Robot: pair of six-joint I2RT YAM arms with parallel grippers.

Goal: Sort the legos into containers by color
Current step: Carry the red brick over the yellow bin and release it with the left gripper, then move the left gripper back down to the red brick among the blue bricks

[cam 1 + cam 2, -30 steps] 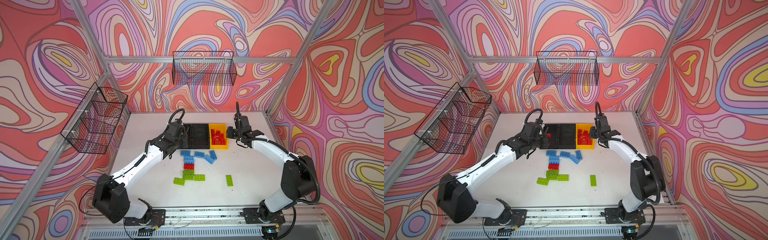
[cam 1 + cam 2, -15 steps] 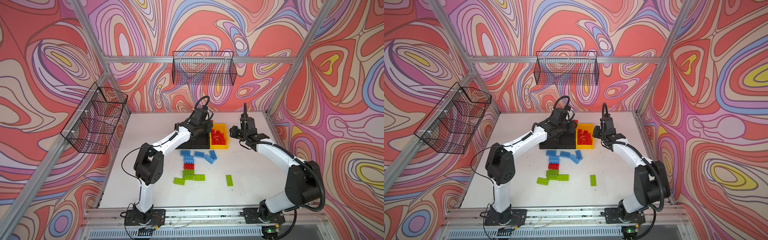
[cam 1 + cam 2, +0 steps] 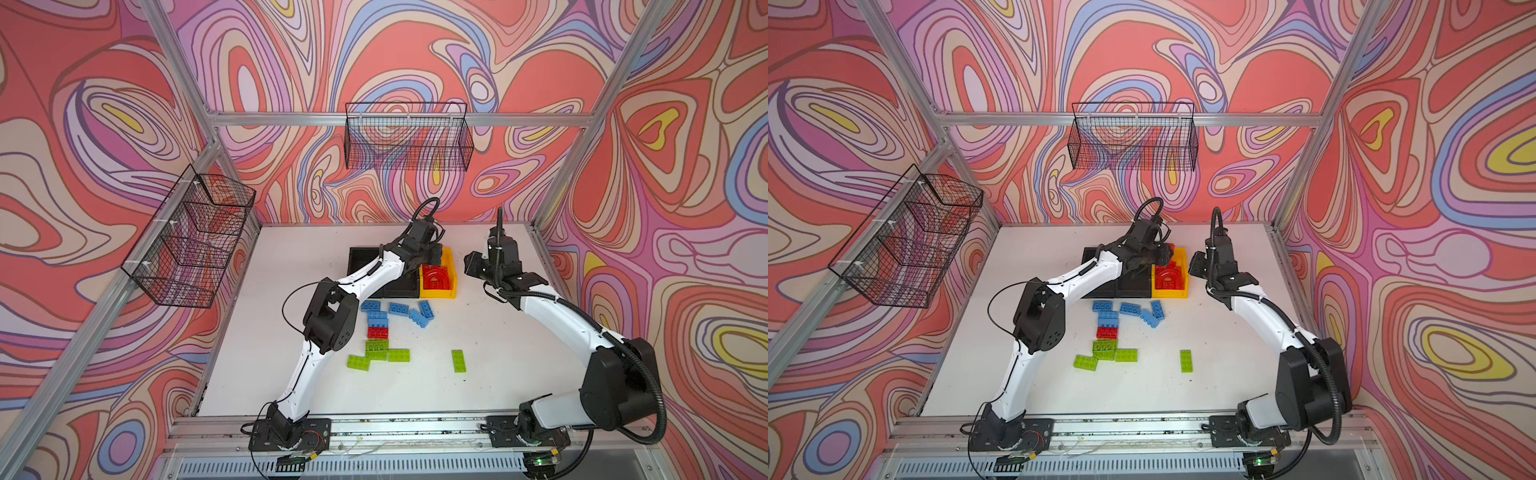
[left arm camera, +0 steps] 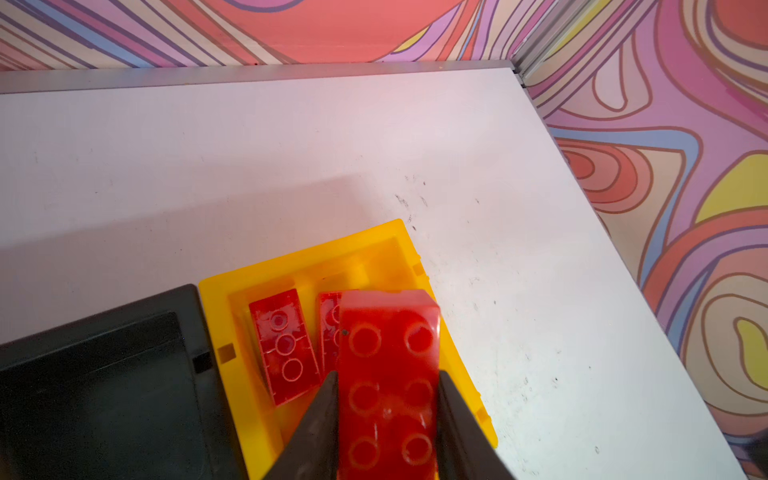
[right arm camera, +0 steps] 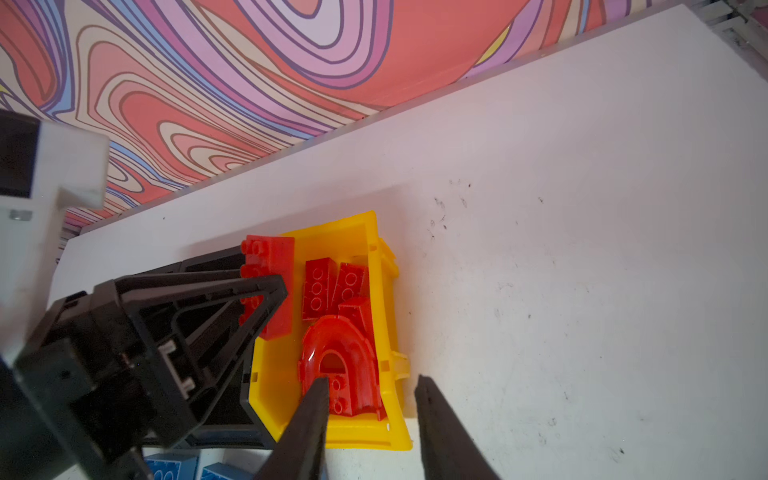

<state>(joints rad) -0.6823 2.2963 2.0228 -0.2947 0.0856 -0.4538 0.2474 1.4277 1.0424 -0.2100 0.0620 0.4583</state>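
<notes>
My left gripper (image 4: 386,376) is shut on a red 2x4 lego (image 4: 390,332) and holds it above the yellow container (image 4: 224,316), where two red bricks (image 4: 284,345) lie. In both top views this gripper (image 3: 432,259) (image 3: 1163,259) hangs over the yellow container (image 3: 452,286) (image 3: 1169,294), which also holds a red arch (image 3: 435,276). Just to the container's right, my right gripper (image 5: 371,380) (image 3: 471,266) is open and empty. Two black containers (image 3: 361,259) (image 3: 401,286) stand to its left. On the table lie several blue legos (image 3: 377,316), one red (image 3: 378,332) and several green (image 3: 377,345).
One green brick (image 3: 458,360) lies apart, toward the front right. Wire mesh baskets hang on the back wall (image 3: 409,141) and the left wall (image 3: 195,237). The table's back edge is close behind the containers, and the right corner post is well off to their right.
My left arm has swung right from the black containers to over the yellow one, carrying the red lego. My right gripper has barely moved, staying just to the right of the yellow container.
</notes>
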